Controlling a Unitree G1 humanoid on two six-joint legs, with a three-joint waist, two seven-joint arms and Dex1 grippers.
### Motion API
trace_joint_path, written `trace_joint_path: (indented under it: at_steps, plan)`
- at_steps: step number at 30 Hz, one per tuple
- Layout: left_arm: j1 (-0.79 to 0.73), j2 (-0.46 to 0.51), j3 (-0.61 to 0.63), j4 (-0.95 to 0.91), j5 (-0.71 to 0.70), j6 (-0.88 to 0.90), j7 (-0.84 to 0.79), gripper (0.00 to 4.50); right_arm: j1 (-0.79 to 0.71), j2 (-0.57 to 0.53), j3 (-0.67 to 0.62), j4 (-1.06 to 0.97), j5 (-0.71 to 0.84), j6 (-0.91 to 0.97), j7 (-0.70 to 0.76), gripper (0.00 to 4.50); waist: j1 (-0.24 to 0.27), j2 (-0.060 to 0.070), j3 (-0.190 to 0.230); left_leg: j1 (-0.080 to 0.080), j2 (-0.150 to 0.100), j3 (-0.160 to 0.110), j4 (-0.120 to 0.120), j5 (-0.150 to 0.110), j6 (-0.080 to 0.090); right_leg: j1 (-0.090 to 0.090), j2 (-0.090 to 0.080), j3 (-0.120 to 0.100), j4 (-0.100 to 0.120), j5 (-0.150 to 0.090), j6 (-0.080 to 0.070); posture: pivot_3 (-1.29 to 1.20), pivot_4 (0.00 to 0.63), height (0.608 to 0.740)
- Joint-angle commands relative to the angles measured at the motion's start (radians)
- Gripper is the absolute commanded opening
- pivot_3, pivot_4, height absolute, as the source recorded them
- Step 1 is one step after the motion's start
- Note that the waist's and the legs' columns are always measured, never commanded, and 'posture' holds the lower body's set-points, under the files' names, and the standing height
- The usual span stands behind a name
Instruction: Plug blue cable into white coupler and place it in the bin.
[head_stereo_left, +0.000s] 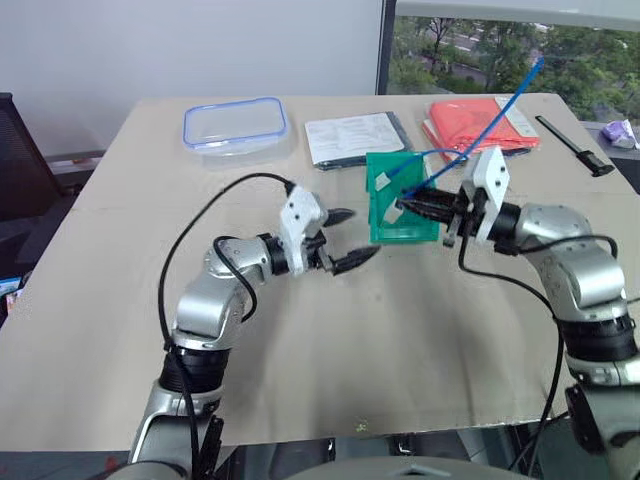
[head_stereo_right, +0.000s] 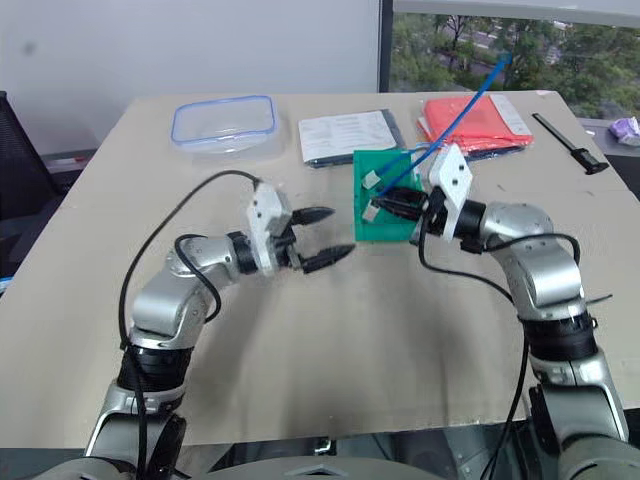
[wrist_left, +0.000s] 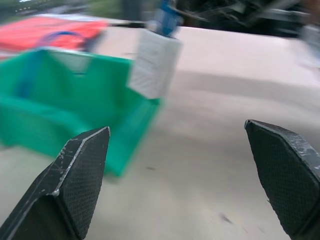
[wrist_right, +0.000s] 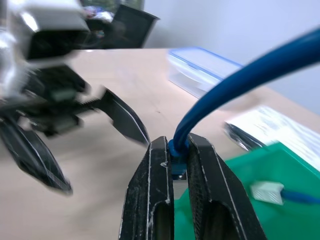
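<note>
Over the green bin, right pincer clamps the blue cable; left pincer gapes; no legible writing.

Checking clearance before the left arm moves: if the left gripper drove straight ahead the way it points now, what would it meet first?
Probably the bin, near its front corner. The open left gripper points toward it and the right gripper holding the blue cable beyond; depth is unclear.
</note>
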Motion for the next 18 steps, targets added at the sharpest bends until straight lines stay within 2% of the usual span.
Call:
trace_joint_path:
  at_steps: [1, 7, 9, 11, 12, 15, 16, 17, 18]
  plan:
    - [-0.074, 0.0, 0.066, -0.138, -0.019, 0.176, 0.169, 4.43, -0.129, 0.011, 0.009, 0.173, -0.041, 0.002, -0.003, 0.0, -0.002, -0.001, 0.001, 0.0, -0.002, -0.001, 0.0, 0.0, 0.0, 0.0, 0.0, 0.0, 0.0, 0.0, 0.0, 0.0, 0.15, 0.74]
    - [-0.121, 0.039, 0.069, -0.228, -0.039, 0.32, 0.262, 4.43, -0.33, 0.082, 0.046, 0.52, -0.124, -0.021, -0.008, 0.0, -0.006, -0.001, 0.002, -0.001, -0.003, 0.0, -0.003, 0.001, -0.001, -0.002, 0.001, 0.0, 0.0, 0.0, 0.0, 0.0, 0.15, 0.74]
    - [-0.126, 0.039, 0.07, -0.232, -0.05, 0.336, 0.279, 4.5, -0.386, 0.103, 0.054, 0.622, -0.152, -0.028, -0.017, 0.81, -0.007, 0.0, 0.003, -0.001, -0.002, 0.0, -0.004, 0.003, -0.005, -0.002, 0.0, 0.0, 0.0, -0.001, 0.001, 0.0, 0.15, 0.74]
    - [-0.128, 0.042, 0.068, -0.232, -0.06, 0.34, 0.286, 4.5, -0.443, 0.117, 0.045, 0.738, -0.197, -0.06, -0.095, 1.53, -0.007, 0.0, 0.003, -0.001, -0.002, 0.0, -0.005, 0.003, -0.006, -0.003, 0.0, 0.0, -0.001, -0.001, 0.001, 0.0, 0.15, 0.74]
    - [-0.129, 0.043, 0.068, -0.23, -0.064, 0.34, 0.289, 4.5, -0.466, 0.12, 0.034, 0.788, -0.217, -0.086, -0.14, 2.1, -0.007, 0.0, 0.004, -0.001, -0.002, 0.0, -0.005, 0.003, -0.006, -0.003, 0.0, 0.0, 0.0, -0.001, 0.001, 0.0, 0.15, 0.74]
    - [-0.127, 0.048, 0.068, -0.231, -0.077, 0.339, 0.298, 4.5, -0.499, 0.118, -0.006, 0.873, -0.245, -0.156, -0.247, 3.39, -0.004, -0.001, 0.004, -0.002, -0.002, 0.0, -0.005, 0.003, -0.007, -0.003, -0.002, -0.001, 0.0, -0.001, 0.001, 0.0, 0.15, 0.74]
    - [-0.126, 0.05, 0.066, -0.232, -0.081, 0.339, 0.298, 4.5, -0.492, 0.106, -0.024, 0.872, -0.247, -0.173, -0.279, 3.79, -0.004, -0.001, 0.004, -0.002, -0.002, 0.0, -0.005, 0.003, -0.007, -0.003, -0.002, -0.001, -0.001, -0.001, 0.001, 0.0, 0.15, 0.74]
    - [-0.125, 0.051, 0.065, -0.232, -0.085, 0.34, 0.3, 4.5, -0.48, 0.095, -0.04, 0.861, -0.247, -0.181, -0.298, 4.39, -0.004, -0.001, 0.004, -0.002, -0.002, 0.001, -0.005, 0.003, -0.007, -0.003, -0.003, 0.0, -0.001, -0.001, 0.001, 0.0, 0.15, 0.74]
    - [-0.124, 0.053, 0.065, -0.233, -0.09, 0.341, 0.301, 4.5, -0.456, 0.08, -0.053, 0.826, -0.245, -0.176, -0.3, 4.46, -0.004, -0.001, 0.004, -0.002, -0.002, 0.001, -0.005, 0.003, -0.007, -0.003, -0.004, 0.0, -0.001, -0.001, 0.001, 0.0, 0.15, 0.74]
